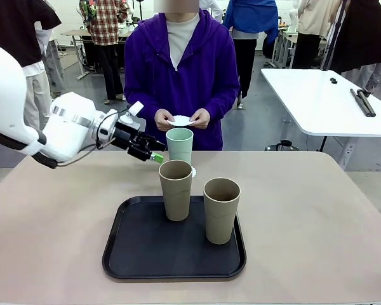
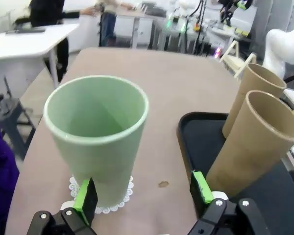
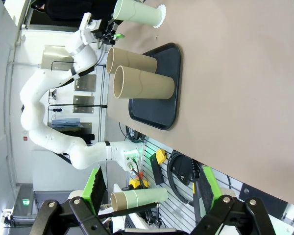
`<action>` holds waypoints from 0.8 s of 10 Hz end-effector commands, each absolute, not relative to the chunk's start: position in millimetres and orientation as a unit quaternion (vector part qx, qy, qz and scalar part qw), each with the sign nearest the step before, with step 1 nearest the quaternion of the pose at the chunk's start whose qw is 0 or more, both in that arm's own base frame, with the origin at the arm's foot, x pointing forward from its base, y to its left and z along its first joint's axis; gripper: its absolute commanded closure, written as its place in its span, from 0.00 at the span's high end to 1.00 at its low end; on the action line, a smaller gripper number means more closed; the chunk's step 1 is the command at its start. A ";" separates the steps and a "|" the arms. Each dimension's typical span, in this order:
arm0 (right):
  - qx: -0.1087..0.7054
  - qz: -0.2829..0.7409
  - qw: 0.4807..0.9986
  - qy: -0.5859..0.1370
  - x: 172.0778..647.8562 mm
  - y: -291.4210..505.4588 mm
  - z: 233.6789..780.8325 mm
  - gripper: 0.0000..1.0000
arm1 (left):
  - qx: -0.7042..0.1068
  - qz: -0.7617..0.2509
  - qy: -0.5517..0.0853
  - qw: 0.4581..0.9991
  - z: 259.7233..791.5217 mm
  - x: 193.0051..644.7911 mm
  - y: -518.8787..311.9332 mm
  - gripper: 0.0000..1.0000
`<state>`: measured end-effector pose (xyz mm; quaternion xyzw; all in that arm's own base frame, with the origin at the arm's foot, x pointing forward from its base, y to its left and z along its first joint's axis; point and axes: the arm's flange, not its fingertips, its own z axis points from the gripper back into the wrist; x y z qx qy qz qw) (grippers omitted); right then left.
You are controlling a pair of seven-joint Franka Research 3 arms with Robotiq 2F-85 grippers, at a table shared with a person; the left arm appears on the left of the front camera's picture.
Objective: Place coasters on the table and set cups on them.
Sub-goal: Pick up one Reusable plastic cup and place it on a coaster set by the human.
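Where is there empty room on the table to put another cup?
The widest bare patch of table is right of the black tray, out to the right edge. Left of the tray is bare too, but the left arm hangs over its far part. The middle is crowded: the mint cup on its coaster and two brown cups stand close together.

Table (image 1: 317,216): beige matte top with rounded corners.
Tray (image 1: 140,254): black, flat on the table's near middle, holding two brown cups (image 1: 176,189) side by side.
Coaster (image 2: 126,190): white lacy paper round on the bare table just beyond the tray, under the green cup (image 1: 179,145).
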<state>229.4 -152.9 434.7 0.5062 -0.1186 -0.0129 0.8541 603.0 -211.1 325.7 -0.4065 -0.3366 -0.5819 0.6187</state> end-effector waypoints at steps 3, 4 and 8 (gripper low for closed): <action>0.511 -0.011 0.851 -0.121 230.2 -152.9 435.1 1.00 | -0.298 -0.592 -0.210 0.719 410.6 576.9 -250.7 1.00; 0.511 -0.011 0.851 -0.121 230.2 -152.9 435.1 1.00 | -0.283 -0.589 -0.182 0.735 424.1 575.2 -263.5 1.00; 0.511 -0.011 0.851 -0.121 230.2 -152.9 435.1 1.00 | -0.210 -0.555 -0.092 0.800 474.0 562.5 -301.0 1.00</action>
